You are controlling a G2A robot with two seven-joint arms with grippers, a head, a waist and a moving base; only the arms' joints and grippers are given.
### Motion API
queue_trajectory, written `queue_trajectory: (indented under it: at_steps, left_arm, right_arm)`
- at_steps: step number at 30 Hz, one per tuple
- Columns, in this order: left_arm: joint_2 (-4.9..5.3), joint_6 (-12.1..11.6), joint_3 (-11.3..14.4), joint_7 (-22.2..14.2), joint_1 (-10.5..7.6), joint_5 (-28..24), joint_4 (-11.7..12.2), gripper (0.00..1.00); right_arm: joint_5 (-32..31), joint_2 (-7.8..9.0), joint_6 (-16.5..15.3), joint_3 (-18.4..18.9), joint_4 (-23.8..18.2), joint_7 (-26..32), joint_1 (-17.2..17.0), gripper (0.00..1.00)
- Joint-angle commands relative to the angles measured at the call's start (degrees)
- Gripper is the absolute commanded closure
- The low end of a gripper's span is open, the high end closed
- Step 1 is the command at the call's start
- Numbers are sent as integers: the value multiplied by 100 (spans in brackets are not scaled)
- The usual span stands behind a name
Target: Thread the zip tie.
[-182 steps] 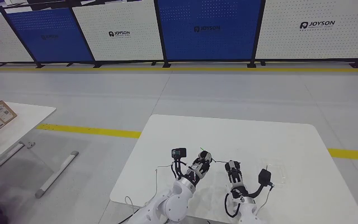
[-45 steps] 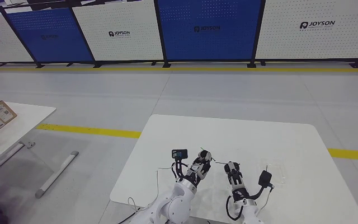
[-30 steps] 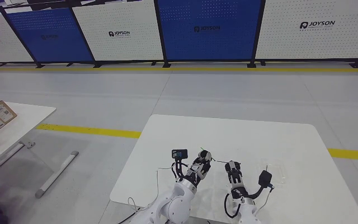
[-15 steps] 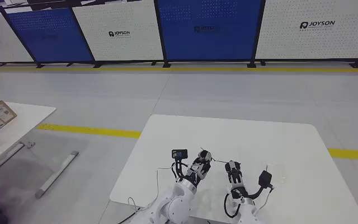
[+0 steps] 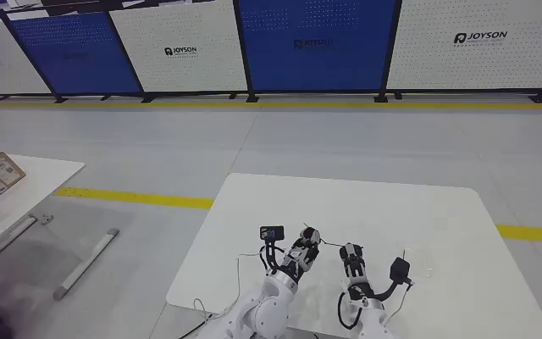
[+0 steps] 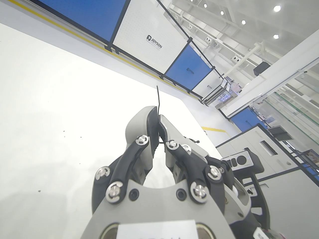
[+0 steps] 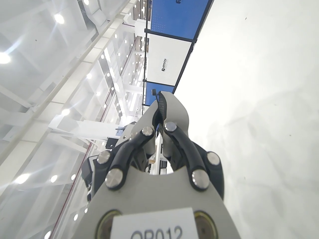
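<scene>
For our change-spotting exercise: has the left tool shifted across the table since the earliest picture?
No. The left tool, shut on the zip tie, keeps its spot relative to the table's edges.

The right gripper (image 7: 160, 101) has its 2 fingers pressed together on a thin black zip tie (image 7: 154, 92). A short piece of the tie sticks out past the fingertips. The white table (image 7: 249, 75) lies behind the gripper. Beyond its far edge stand a blue panel (image 7: 174, 6) and a white panel (image 7: 167, 63).

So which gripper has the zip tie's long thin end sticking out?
The left gripper: the zip tie juts long and thin past it; the right gripper has just a stub.
</scene>
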Motion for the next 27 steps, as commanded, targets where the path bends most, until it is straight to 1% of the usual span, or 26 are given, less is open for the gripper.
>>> queue_trajectory:
  at_steps: [1,11,21,27]
  left_arm:
    - [0,0,0,0,0,0,0,100]
    - [0,0,0,0,0,0,0,100]
    - [0,0,0,0,0,0,0,100]
    - [0,0,0,0,0,0,0,100]
  right_arm:
    - [-2,-6,10,-8,8,-31,7,100]
    - [-44,-21,47,-32,13,-48,7,100]
    - [-57,-19,-32,14,-64,-75,-86,100]
    - [-81,-20,-16,19,-88,-57,-103,100]
